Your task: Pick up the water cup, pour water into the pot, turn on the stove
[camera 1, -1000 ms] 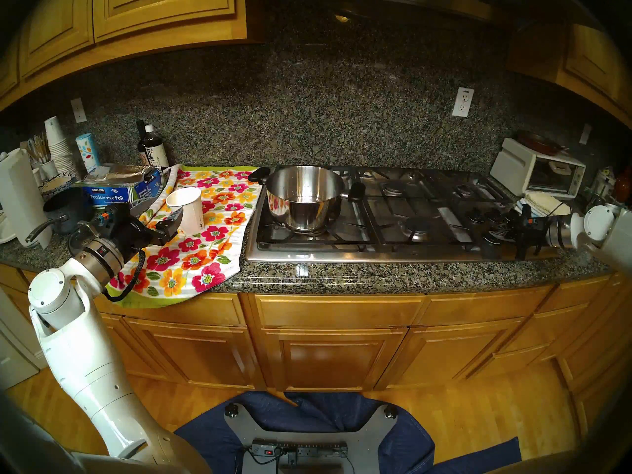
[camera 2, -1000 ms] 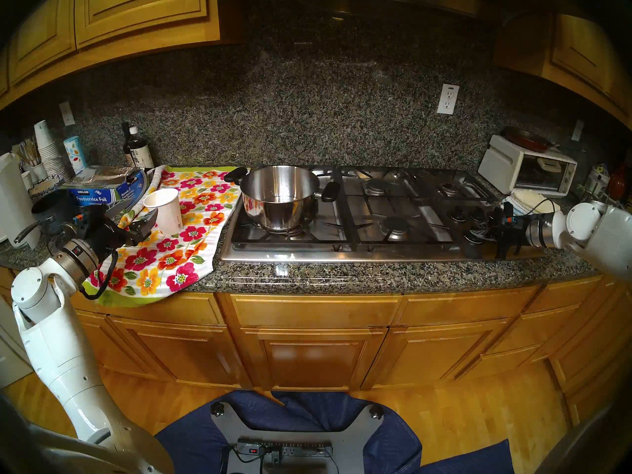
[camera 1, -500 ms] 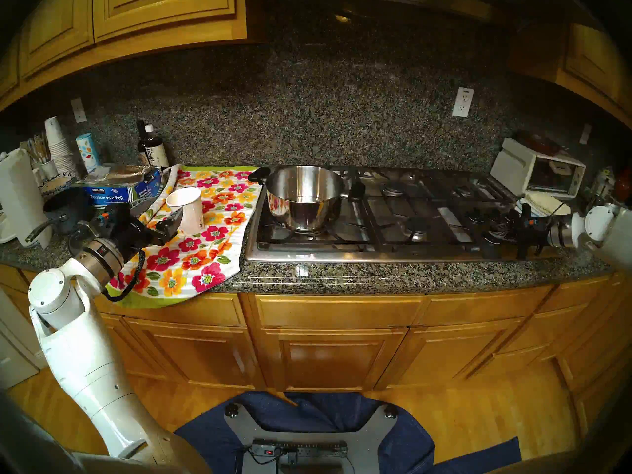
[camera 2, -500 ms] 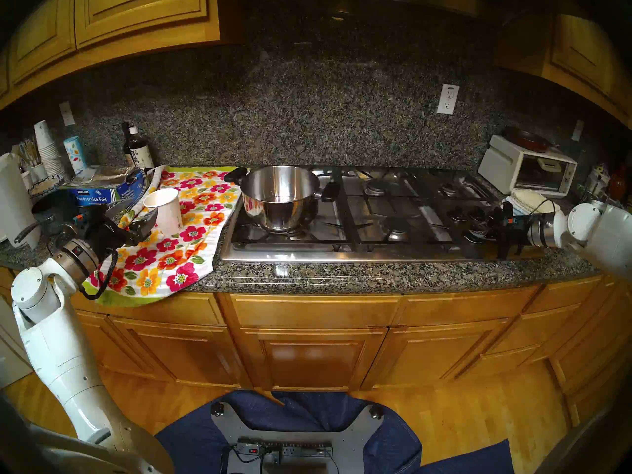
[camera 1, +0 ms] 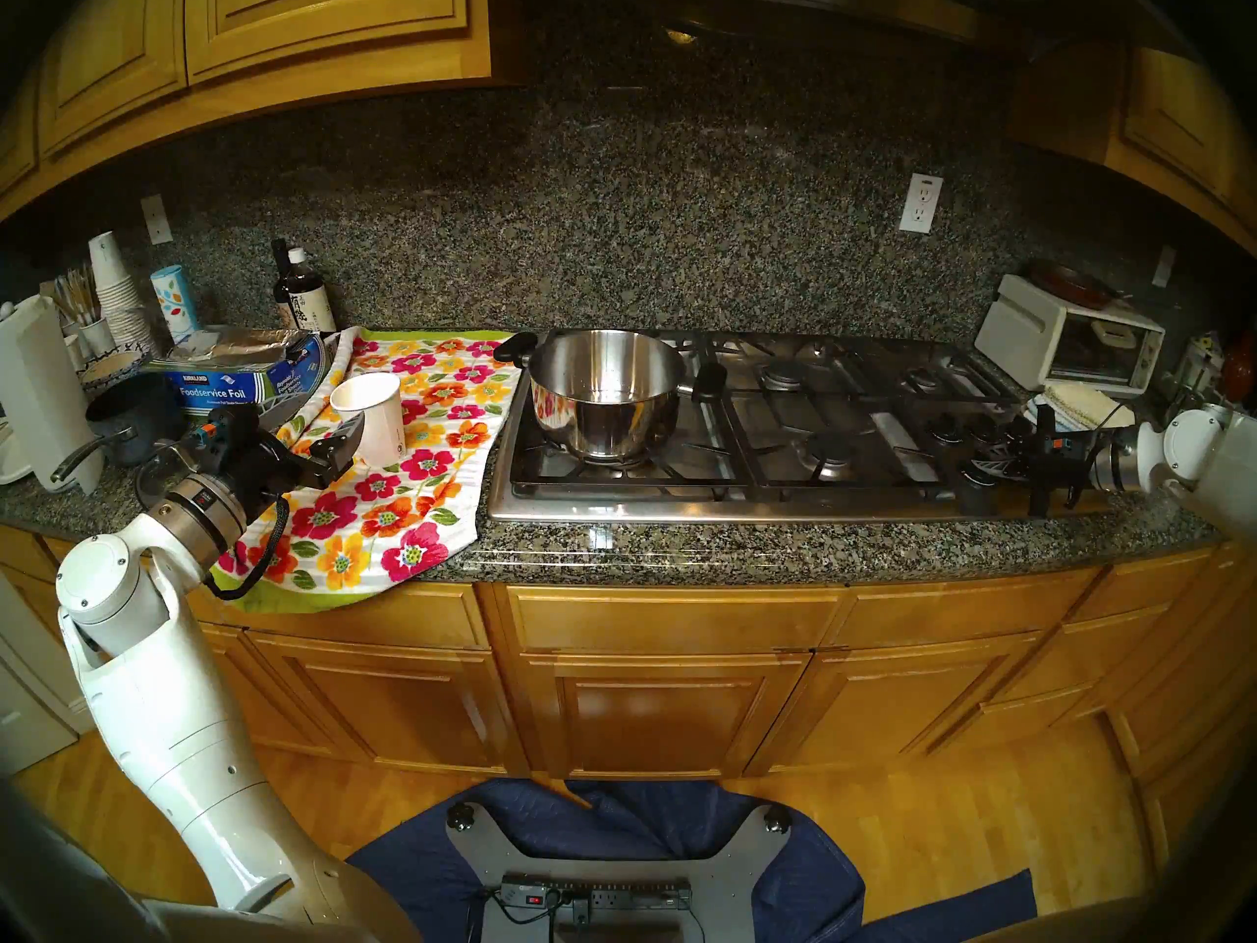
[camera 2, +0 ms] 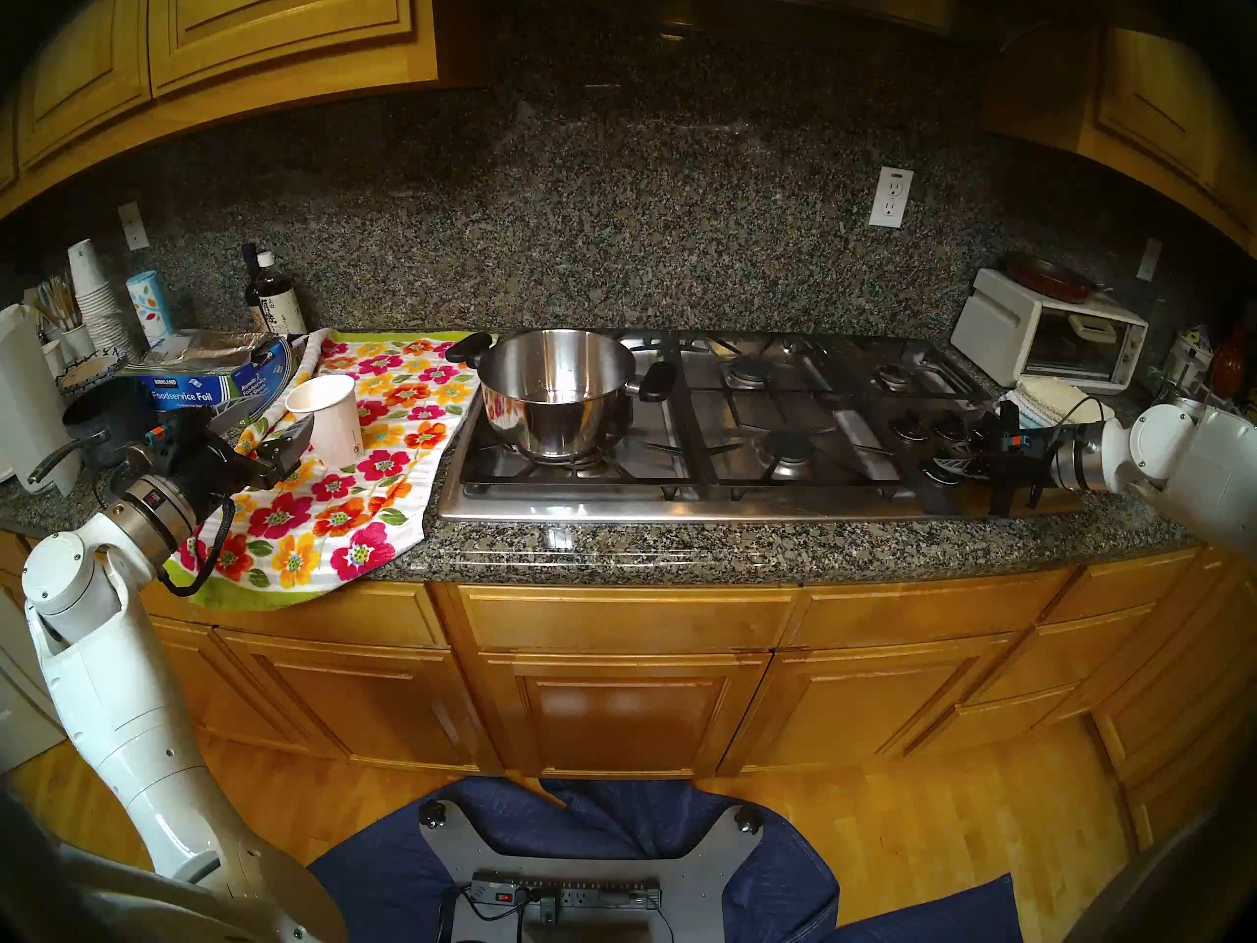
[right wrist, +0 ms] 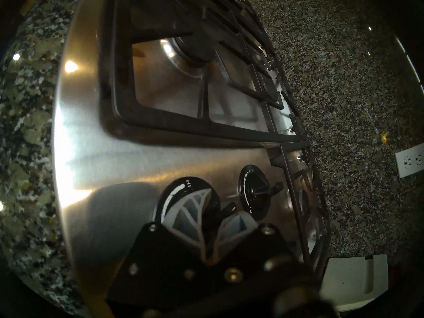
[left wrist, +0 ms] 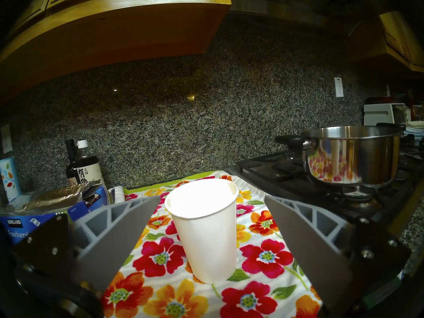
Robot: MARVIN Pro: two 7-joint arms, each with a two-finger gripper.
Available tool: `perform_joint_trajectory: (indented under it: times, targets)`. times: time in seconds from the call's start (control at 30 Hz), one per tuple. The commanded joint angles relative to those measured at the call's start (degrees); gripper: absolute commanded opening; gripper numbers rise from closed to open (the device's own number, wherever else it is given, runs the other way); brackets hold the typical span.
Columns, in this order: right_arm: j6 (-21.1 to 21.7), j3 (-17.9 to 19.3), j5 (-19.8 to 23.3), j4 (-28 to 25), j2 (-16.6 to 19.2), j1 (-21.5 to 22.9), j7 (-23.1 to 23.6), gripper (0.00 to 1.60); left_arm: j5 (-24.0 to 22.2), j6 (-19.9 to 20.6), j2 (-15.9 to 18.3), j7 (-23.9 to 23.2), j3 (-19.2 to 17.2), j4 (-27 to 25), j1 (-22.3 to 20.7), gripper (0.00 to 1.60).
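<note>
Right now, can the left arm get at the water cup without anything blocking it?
Probably yes. The left gripper is open and level, with the water cup upright on the floral towel between its fingers, apart from both. Nothing stands between them.

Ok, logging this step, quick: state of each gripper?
Left gripper: open, around the white paper cup.
Right gripper: shut on a round black stove knob.

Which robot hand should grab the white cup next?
The left hand. It is open with the water cup standing between its fingers on the flowery towel, not yet gripped. The right hand is far off, shut on a stove knob.
</note>
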Motion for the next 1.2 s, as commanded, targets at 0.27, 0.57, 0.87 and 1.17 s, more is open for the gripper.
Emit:
perform_joint_trajectory:
  times: [0.27, 0.57, 0.87, 1.17]
  targets:
    - [13.8, 3.3, 15.5, -8.8, -2.0, 1.4, 6.2, 0.00, -0.6, -0.2, 0.4, 0.0, 0.2, -1.2, -1.3, 1.60]
    - [23.9, 4.6, 22.4, -11.3, -1.3, 2.9, 9.5, 0.00, -0.6, -0.2, 0.4, 0.0, 0.3, -1.2, -1.3, 1.60]
    - [35.4, 5.7, 28.9, -11.9, -2.6, 3.3, 10.3, 0.00, -0.6, -0.3, 0.4, 0.0, 0.3, -1.2, -1.3, 1.60]
    - [42.0, 6.9, 33.0, -11.8, -3.4, 3.1, 10.3, 0.00, -0.6, -0.3, 0.4, 0.0, 0.3, -1.2, -1.3, 1.60]
